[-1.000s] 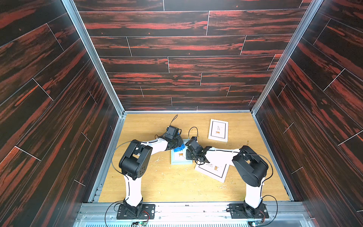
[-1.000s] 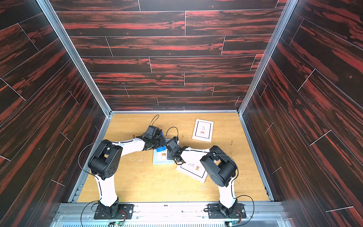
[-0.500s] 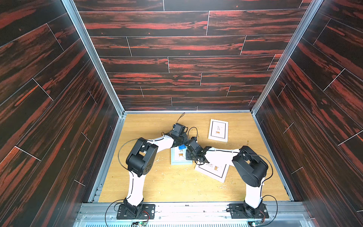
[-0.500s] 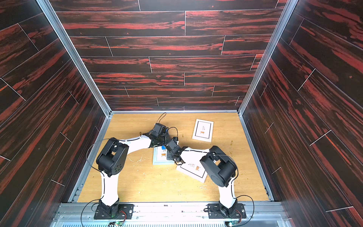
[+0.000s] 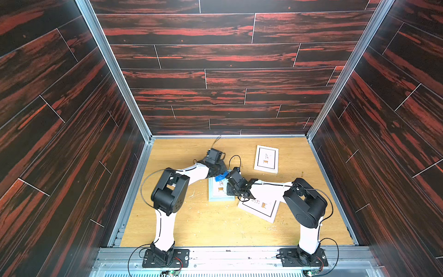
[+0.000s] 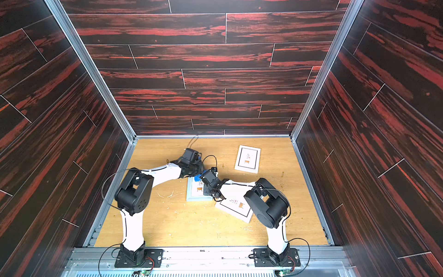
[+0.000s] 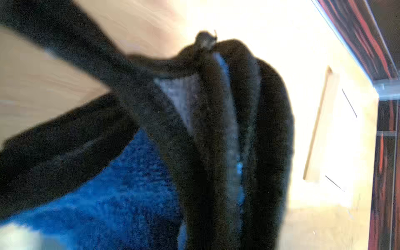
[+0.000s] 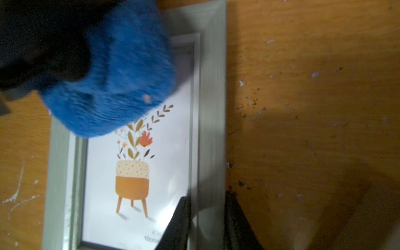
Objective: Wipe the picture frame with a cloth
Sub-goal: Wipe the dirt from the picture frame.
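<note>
Blue fluffy microfibre with black trim, the cloth point(image 8: 112, 71) is bunched into a soft wad, clamped in the closed left pincer point(image 5: 217, 172) and pressed on one end of the picture frame point(image 8: 212, 108). The frame lies flat on the scuffed wooden counter point(image 8: 303, 86). At the frame's opposite end, the right pincer point(image 8: 207, 203) grips a matte grey-green rail, jaws narrow. Wiping looks under way; the glossy glass over the pot print lies uncovered, probably yet to do.

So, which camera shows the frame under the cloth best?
The right wrist view: the frame is close up, print sharp, cloth over one end. In both top views the frame is small and partly covered. The left wrist view shows mostly cloth.
</note>
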`<action>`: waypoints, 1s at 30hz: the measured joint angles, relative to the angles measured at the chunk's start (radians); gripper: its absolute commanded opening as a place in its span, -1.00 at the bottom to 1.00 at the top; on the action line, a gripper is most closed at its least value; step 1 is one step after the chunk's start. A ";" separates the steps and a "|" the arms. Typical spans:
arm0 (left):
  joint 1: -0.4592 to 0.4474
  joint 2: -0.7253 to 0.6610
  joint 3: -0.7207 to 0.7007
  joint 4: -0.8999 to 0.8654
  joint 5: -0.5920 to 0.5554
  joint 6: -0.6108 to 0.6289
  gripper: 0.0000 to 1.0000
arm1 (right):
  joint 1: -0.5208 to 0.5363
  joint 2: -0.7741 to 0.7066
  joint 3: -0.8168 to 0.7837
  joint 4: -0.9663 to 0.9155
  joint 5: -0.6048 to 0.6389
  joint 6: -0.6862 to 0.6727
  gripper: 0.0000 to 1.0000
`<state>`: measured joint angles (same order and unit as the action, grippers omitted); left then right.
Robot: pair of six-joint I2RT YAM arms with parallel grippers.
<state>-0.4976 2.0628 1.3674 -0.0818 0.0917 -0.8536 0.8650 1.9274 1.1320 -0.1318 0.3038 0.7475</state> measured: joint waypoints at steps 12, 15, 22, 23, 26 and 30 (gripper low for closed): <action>0.074 -0.037 -0.039 -0.018 0.014 0.007 -1.00 | 0.000 0.000 0.000 0.000 0.000 0.001 -1.00; 0.026 0.003 0.020 -0.031 0.010 0.007 -1.00 | 0.000 0.000 0.000 0.000 0.000 0.001 -1.00; 0.008 0.004 0.005 -0.026 0.023 0.016 -1.00 | 0.001 -0.001 0.000 -0.002 0.004 0.005 -1.00; 0.027 -0.009 -0.012 -0.026 0.029 0.016 -1.00 | 0.001 -0.001 0.000 -0.002 0.003 0.004 -1.00; 0.087 -0.039 -0.042 -0.038 0.028 0.019 -1.00 | 0.001 -0.001 0.000 -0.002 0.003 0.004 -1.00; 0.093 -0.032 -0.013 -0.071 0.000 0.020 -1.00 | 0.001 -0.001 0.000 -0.002 0.003 0.004 -1.00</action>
<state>-0.4042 2.0304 1.3540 -0.1524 0.0917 -0.8333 0.8661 1.9266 1.1320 -0.1333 0.3069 0.7513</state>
